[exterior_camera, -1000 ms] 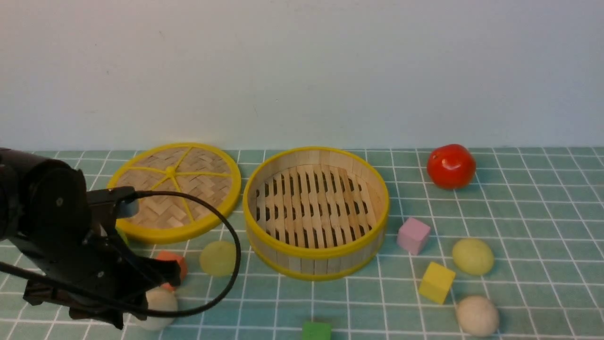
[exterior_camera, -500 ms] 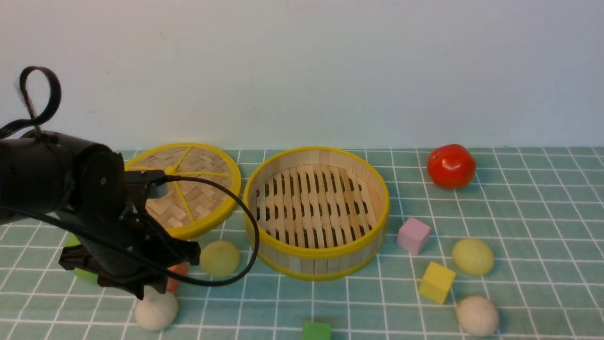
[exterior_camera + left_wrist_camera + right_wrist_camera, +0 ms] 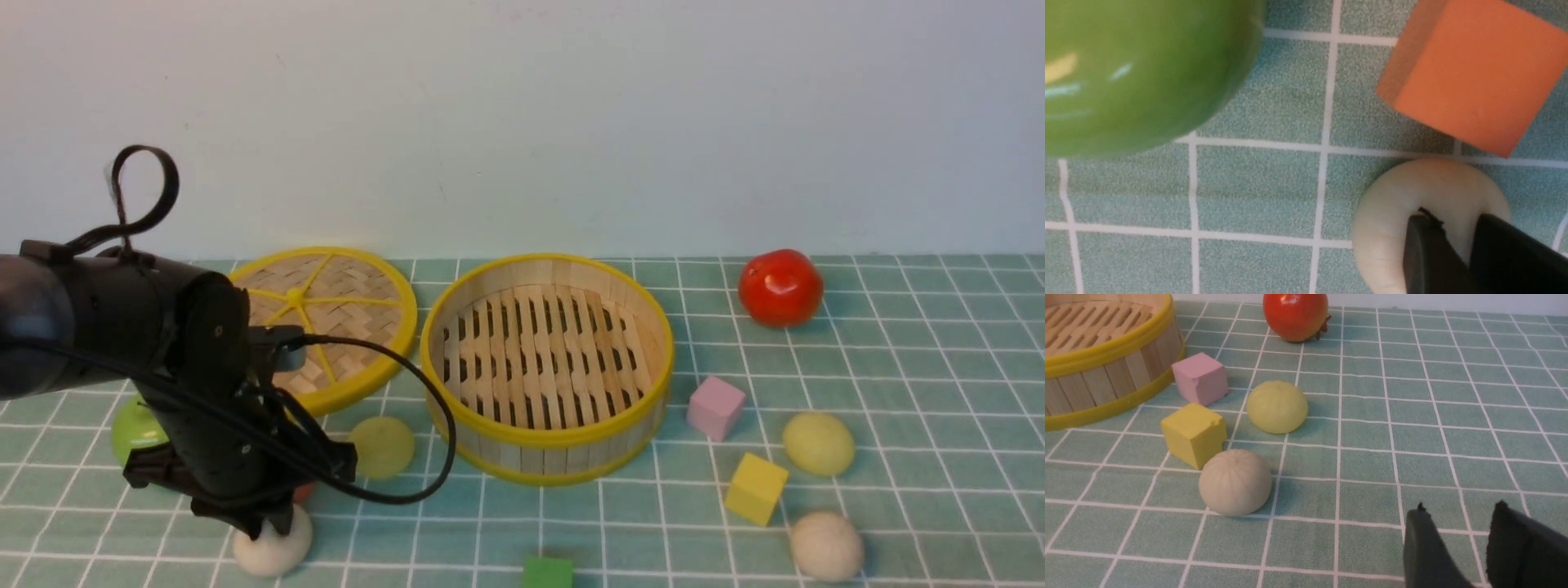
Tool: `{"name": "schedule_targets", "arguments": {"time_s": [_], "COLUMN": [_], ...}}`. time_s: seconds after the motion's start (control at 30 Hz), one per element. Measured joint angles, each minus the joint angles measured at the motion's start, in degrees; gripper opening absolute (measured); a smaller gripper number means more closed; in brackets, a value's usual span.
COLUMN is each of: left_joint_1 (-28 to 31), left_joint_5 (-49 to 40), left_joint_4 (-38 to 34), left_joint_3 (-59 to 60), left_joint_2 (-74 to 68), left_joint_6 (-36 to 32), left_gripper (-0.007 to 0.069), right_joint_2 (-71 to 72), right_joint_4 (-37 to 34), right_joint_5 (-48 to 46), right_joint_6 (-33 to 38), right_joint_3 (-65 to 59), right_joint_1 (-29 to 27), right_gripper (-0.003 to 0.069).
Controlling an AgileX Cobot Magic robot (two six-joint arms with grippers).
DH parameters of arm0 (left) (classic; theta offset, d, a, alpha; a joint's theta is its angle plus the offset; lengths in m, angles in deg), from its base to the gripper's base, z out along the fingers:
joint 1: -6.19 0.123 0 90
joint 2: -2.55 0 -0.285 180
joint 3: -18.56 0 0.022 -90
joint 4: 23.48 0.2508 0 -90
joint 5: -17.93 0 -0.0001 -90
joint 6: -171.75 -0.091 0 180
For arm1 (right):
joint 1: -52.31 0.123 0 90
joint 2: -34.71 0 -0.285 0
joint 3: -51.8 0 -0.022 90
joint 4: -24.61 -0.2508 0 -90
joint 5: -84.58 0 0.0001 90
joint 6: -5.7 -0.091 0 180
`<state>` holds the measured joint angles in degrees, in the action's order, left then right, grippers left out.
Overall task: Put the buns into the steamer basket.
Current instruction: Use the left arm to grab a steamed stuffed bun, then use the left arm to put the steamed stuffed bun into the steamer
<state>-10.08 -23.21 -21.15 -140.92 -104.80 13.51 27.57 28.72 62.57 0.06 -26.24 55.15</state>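
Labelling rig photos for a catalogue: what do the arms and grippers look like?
The left arm is matte black, tubular, with a round joint cap; a black cable loops beside it and a black strap curls above. The left gripper and right gripper have flat dark tapered fingers.

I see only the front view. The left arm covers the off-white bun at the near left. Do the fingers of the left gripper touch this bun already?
Observer: Yes. In the left wrist view the left gripper pinches the off-white bun. Both fingers dent its top, with a strip of bun between them.
Operator: And the right gripper? It is not in my view.
Observer: The right wrist view shows it open, with nothing between its jaws, above the bare tablecloth.
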Motion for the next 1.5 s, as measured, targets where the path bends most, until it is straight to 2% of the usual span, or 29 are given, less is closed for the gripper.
{"name": "schedule_targets", "arguments": {"time_s": [0.13,0.4,0.7,0.83,1.0,1.27,1.43,1.5], "left_joint_1": [0.0,0.0,-0.41,-3.15,-7.79,-9.37,-9.43,-9.43], "left_joint_5": [-0.94,-10.98,-13.05,-14.0,-15.44,-15.62,-16.05,-17.25], "left_joint_4": [-0.18,-4.36,-16.37,-16.19,-11.98,-11.07,-9.6,-8.58], "left_joint_3": [0.0,-6.67,-26.61,-34.32,-43.02,-48.2,-48.19,-48.63], "left_joint_2": [0.12,4.57,3.77,-3.22,-13.12,-21.36,-23.45,-23.52], "left_joint_6": [0.0,-1.09,-10.36,-11.91,-12.81,-11.91,-8.34,-6.95], "left_gripper": [-0.0004,-0.0012,-0.0012,-0.0007,-0.0004,0.0,0.0035,0.0093], "right_joint_2": [0.0,0.0,0.0,0.0,0.0,0.0,0.0,0.0], "right_joint_4": [0.0,0.0,0.0,0.0,0.0,0.0,0.0,0.0], "right_joint_5": [0.0,0.0,0.0,0.0,0.0,0.0,0.0,0.0], "right_joint_6": [0.0,0.0,0.0,0.0,0.0,0.0,0.0,0.0], "right_joint_3": [0.0,0.0,0.0,0.0,0.0,0.0,0.0,0.0], "right_joint_1": [0.0,0.0,0.0,0.0,0.0,0.0,0.0,0.0], "right_gripper": [0.024,0.024,0.024,0.024,0.024,0.024,0.024,0.024]}}
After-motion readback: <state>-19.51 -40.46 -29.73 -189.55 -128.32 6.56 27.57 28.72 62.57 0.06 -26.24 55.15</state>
